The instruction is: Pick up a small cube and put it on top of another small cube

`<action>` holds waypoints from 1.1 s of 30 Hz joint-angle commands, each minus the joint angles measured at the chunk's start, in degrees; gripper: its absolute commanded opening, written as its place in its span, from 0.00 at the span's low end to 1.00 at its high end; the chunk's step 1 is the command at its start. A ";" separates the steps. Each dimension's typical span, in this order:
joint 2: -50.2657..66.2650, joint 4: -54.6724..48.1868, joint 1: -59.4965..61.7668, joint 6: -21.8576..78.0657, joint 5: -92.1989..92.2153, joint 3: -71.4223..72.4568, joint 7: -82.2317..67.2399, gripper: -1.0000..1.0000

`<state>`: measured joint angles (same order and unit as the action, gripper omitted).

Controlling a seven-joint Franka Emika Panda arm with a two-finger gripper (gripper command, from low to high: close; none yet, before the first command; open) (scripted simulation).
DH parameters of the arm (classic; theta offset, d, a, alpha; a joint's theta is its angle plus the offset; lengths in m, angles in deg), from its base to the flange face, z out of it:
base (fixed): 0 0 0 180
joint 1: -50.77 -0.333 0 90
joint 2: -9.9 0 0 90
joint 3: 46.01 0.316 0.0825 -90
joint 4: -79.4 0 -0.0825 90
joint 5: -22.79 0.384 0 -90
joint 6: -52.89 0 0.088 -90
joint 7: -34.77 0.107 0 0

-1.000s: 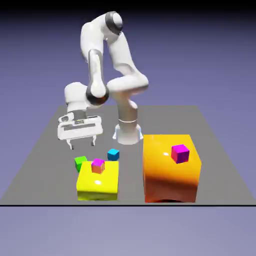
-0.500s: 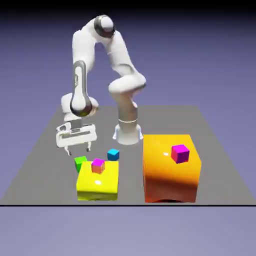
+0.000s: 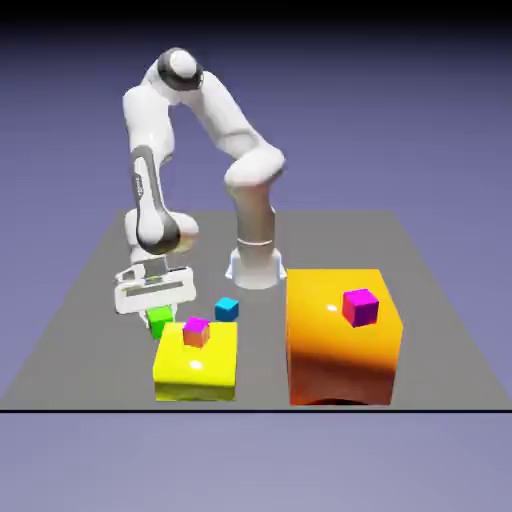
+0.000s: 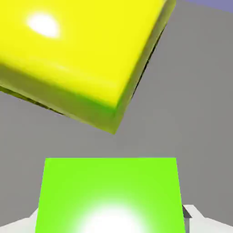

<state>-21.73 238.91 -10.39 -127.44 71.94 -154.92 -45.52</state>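
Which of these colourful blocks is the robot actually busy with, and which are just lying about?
In the job:
- small green cube, on the table
- gripper, down around that cube, not visibly shut

Lying about:
- cyan cube, on the table
- magenta cube on the yellow block
- magenta cube on the orange block

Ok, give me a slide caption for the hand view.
Green cube fills the space between the fingertips, big yellow block just beyond.
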 commanded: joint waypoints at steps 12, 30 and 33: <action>15.58 -7.72 13.85 22.73 -5.95 23.61 4.75 0.00; 34.02 -41.38 17.90 65.97 -14.51 60.98 1.79 0.00; 37.09 -46.98 18.58 73.18 -15.93 67.21 1.30 0.00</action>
<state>15.38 191.93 7.64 -54.21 55.92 -87.71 -44.20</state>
